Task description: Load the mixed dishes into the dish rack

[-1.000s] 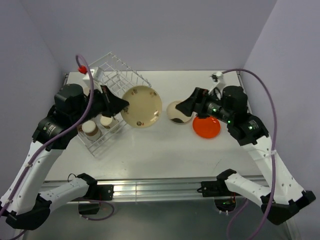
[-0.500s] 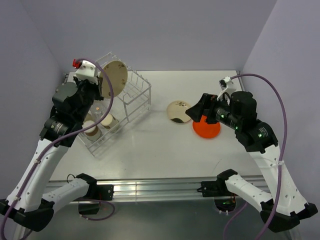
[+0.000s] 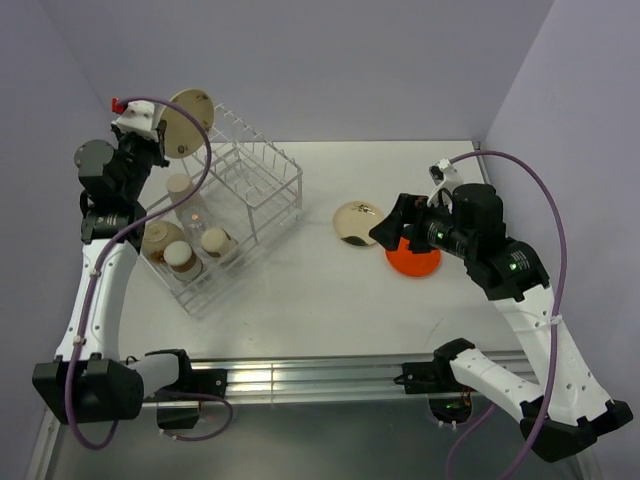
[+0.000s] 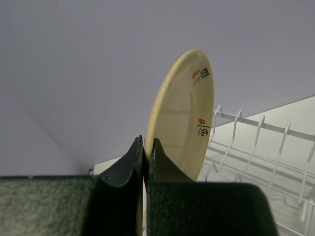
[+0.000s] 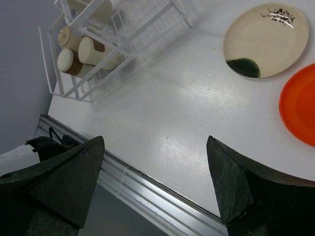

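My left gripper is shut on the rim of a cream plate, held on edge high over the back-left corner of the dish rack. In the left wrist view the plate stands upright between the closed fingers, with the rack's wires below it. My right gripper hangs open and empty over the table. A small cream plate with a dark motif and an orange plate lie flat beside it.
Beige and brown-topped cups and a bowl sit in the rack's lower tray section. The table's metal front rail runs below the right gripper. Purple walls close in left, back and right.
The left arm has swung the cream plate from in front of the rack up and to the left, above the rack's back corner. The right gripper has drawn back slightly, still open.
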